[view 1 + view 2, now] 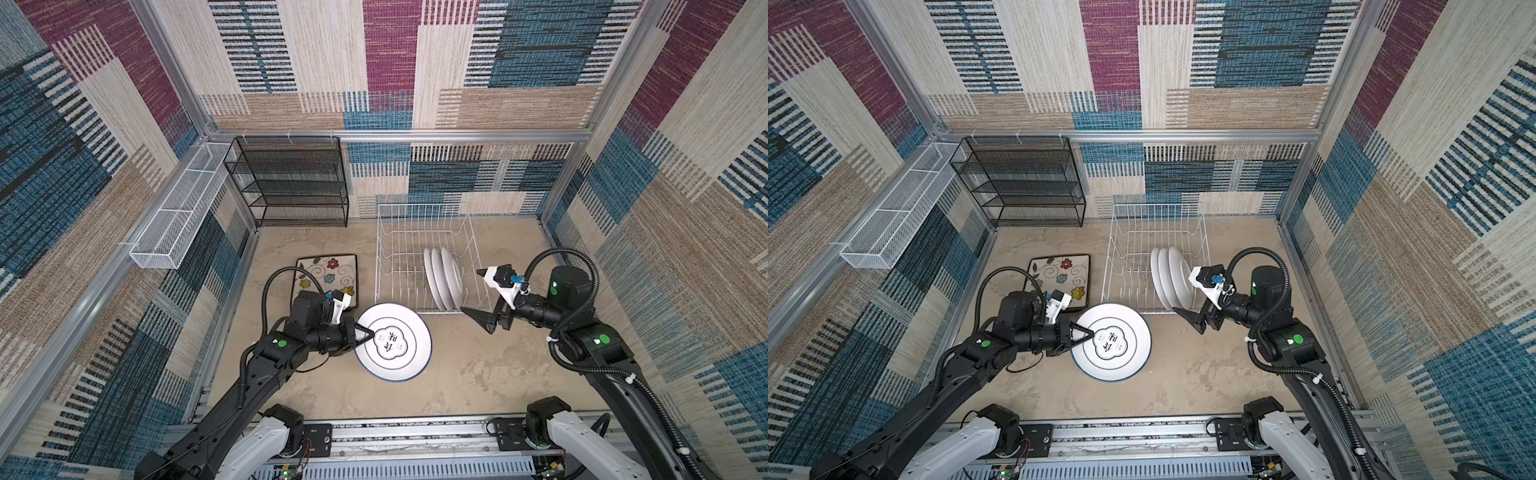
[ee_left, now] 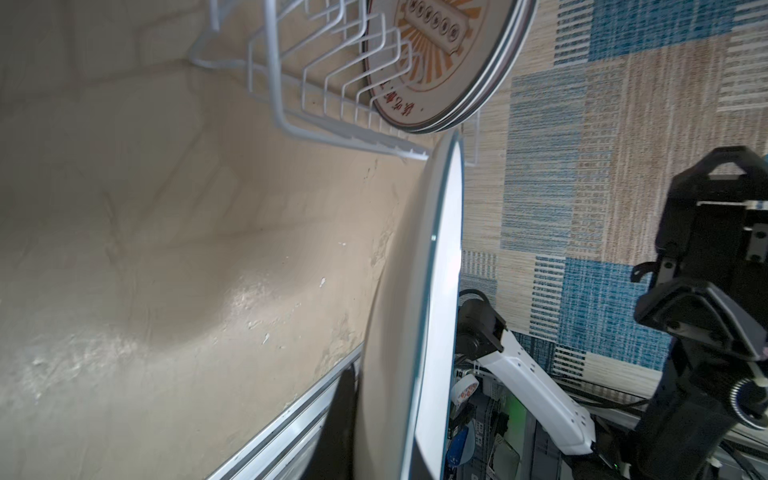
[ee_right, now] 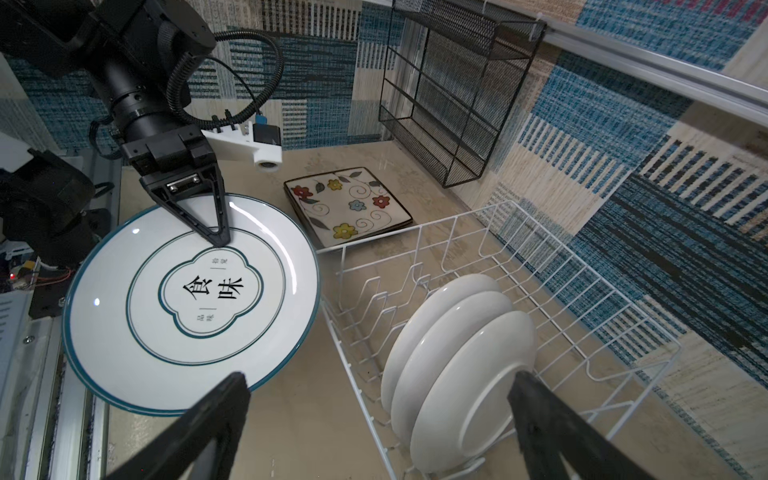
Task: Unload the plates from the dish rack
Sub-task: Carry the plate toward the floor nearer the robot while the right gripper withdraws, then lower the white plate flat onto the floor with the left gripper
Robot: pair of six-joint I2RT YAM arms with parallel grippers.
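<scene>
Viewed from above, with twelve o'clock at the back wall. Near the middle of the table [image 1: 478, 374], held above the surface and roughly level: a round white plate [image 1: 395, 357] with a teal rim and black characters, face up. Pinched at its nine o'clock rim by the left gripper [image 1: 369, 333], jaws pressed thin onto the rim, one finger over the face, one beneath. Overlapping, at the plate's twelve o'clock edge, the front corner of the dish rack [image 1: 424, 214]; cannot tell whether touching.

At one o'clock on the table, that white wire rack, holding three round white plates [image 1: 446, 278] on edge along its three o'clock side, plain backs toward the right gripper [image 1: 470, 291]. Hanging at three o'clock just beside the rack, jaws spread wide, gripping nothing. Lying flat at ten o'clock, a stack of square flowered plates [image 1: 328, 274].

Probably partway through putting this plate down. To do it well:

- Draw toward six o'clock first, clear of the rack wire.
- Keep the plate level, guarding against droop and slip from so narrow a rim pinch.
- Lower slowly onto bare table, apart from the square stack.
- Open only after full contact underneath.
- Back out toward nine o'clock, low and straight, without dragging the rim.
- Keep the right gripper parked until then.
</scene>
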